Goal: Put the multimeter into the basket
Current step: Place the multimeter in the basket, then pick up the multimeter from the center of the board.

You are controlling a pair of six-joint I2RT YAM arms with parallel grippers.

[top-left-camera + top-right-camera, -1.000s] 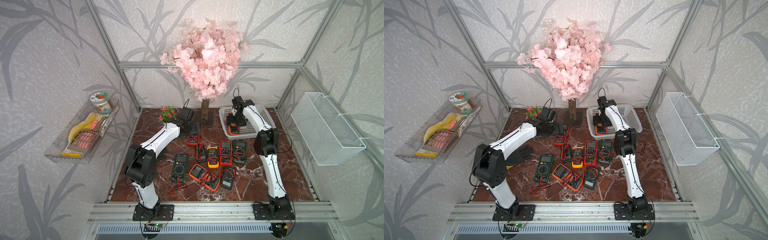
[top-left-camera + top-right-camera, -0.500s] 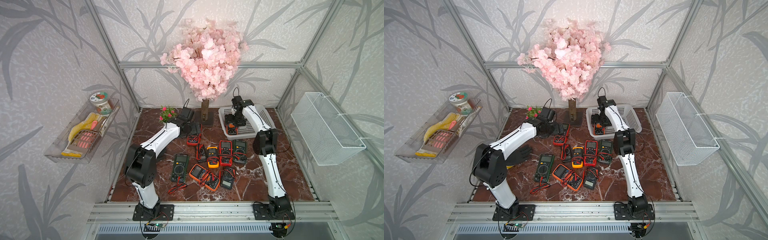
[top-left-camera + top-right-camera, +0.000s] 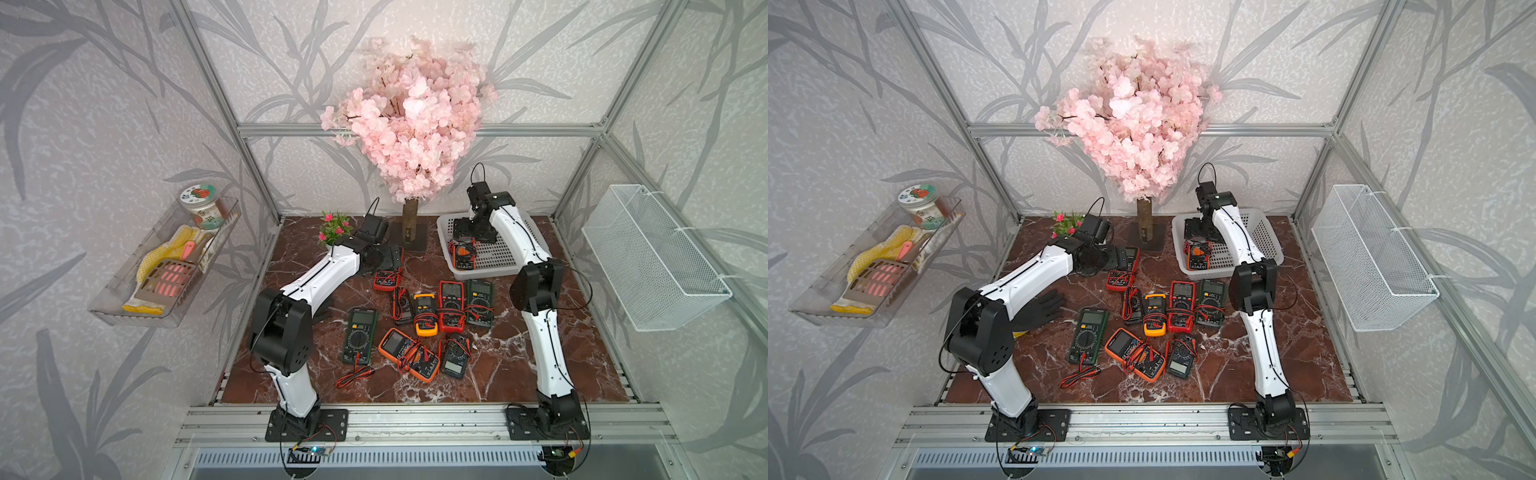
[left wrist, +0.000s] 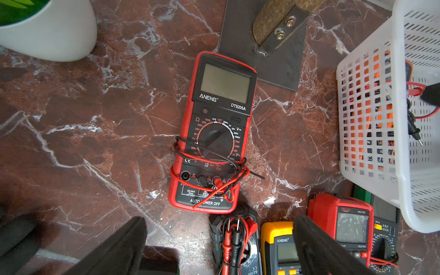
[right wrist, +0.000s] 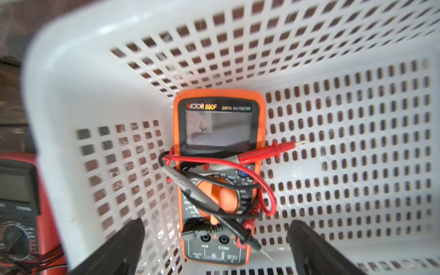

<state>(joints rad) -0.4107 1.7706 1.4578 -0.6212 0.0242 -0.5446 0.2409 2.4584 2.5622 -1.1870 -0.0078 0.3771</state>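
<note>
The orange multimeter [image 5: 219,176] lies flat inside the basket [image 5: 59,119], near a corner, leads looped over it. The right tool [image 5: 215,238] hangs above it, jaws wide, gripping nothing. The left tool [image 4: 219,221] stands wide and empty over a red multimeter [image 4: 214,133] on the worktop [image 4: 95,142].

Basket [image 3: 486,275]: orange meter [image 5: 219,166] sits in the left-front corner, screen end against a wall; its red probe [image 5: 269,151] sticks out over the floor. Rest of the floor is bare, but right arm [image 3: 515,237] hangs over it. Red meter [image 4: 214,133]: bare marble [image 4: 107,142] along both long sides, tree plate [image 4: 262,47] at its screen end, meter pile [image 3: 432,316] crowding its jack end, pot [image 4: 47,28] well off. Front-right marble open; glove [image 3: 1044,307] lies by left arm [image 3: 1025,282].
</note>
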